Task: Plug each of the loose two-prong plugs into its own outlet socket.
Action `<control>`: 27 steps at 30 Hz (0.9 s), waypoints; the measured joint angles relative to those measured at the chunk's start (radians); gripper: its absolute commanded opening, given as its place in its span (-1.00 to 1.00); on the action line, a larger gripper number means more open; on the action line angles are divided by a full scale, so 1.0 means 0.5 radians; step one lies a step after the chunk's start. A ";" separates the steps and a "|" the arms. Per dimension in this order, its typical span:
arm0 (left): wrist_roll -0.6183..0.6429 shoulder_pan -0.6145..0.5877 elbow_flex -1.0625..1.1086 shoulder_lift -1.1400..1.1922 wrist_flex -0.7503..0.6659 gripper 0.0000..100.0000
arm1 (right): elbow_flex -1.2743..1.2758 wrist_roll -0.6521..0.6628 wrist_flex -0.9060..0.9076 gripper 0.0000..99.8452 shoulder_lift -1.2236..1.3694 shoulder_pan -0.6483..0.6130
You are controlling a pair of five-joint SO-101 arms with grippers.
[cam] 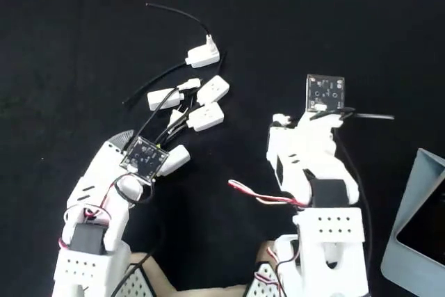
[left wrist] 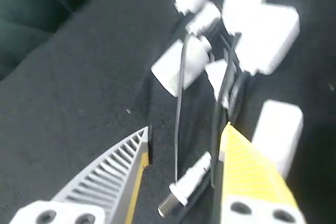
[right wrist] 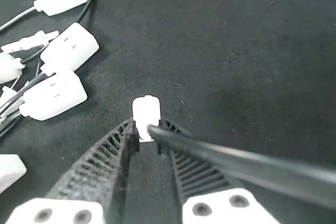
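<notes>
Two-prong plugs (cam: 165, 97) and white outlet sockets (cam: 212, 89) lie clustered on the black worktop (cam: 69, 67), with their cords crossing. The right tool (right wrist: 148, 132) is clamped on a small white rounded plug (right wrist: 146, 109), apart from the cluster, and its black cord (right wrist: 247, 163) runs alongside. The left tool (left wrist: 186, 129) has its jaws apart, straddling a thin cord (left wrist: 179, 108) beside the cluster. Likely risks: the loose sockets could slide when pushed, the crossed cords could drag neighbouring pieces, and the stiff cord could twist the gripped plug.
</notes>
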 measured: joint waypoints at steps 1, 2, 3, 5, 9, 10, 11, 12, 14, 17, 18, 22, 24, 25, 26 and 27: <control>0.006 0.000 0.003 0.031 -0.043 -0.56 | 0.012 0.000 0.000 -0.97 0.000 0.000; 0.009 0.000 0.006 0.055 -0.068 -0.56 | 0.018 0.000 0.000 -0.97 0.000 0.000; 0.009 0.000 0.006 0.086 -0.080 -0.56 | 0.018 0.000 0.000 -0.97 0.000 0.003; 0.009 0.018 0.012 0.144 -0.095 -0.56 | 0.018 0.000 0.000 -0.97 0.000 0.006; 0.009 0.037 -0.046 0.307 -0.104 -0.56 | 0.018 0.000 0.000 -0.97 0.000 0.006; 0.009 0.040 -0.071 0.350 -0.104 -0.56 | 0.018 0.000 0.000 -0.97 0.000 0.006; 0.009 0.040 -0.107 0.405 -0.104 -0.56 | 0.018 0.000 0.000 -0.97 0.000 0.006; 0.009 0.040 -0.147 0.466 -0.104 -0.56 | 0.018 0.000 0.000 -0.97 0.000 0.006; 0.009 0.040 -0.224 0.611 -0.104 -0.56 | 0.018 0.000 0.000 -0.97 0.000 0.006; 0.009 0.040 -0.350 0.865 -0.107 -0.56 | 0.018 0.000 0.000 -0.97 0.000 0.006; 0.009 0.040 -0.393 0.954 -0.107 -0.56 | 0.018 0.000 0.000 -0.97 0.000 0.006; 0.009 0.040 -0.528 1.289 -0.264 -0.56 | 0.018 0.000 0.000 -0.97 0.000 0.006; 0.009 0.040 -0.577 1.458 -0.356 -0.56 | 0.018 0.000 0.000 -0.97 0.000 0.006; 0.009 0.040 -0.605 1.547 -0.390 -0.56 | 0.018 0.000 0.000 -0.97 0.000 0.006; 0.009 0.040 -0.629 1.633 -0.423 -0.56 | 0.018 0.000 0.000 -0.97 0.000 0.006; 0.009 0.040 -0.657 1.715 -0.451 -0.56 | 0.018 0.000 0.000 -0.97 0.000 0.006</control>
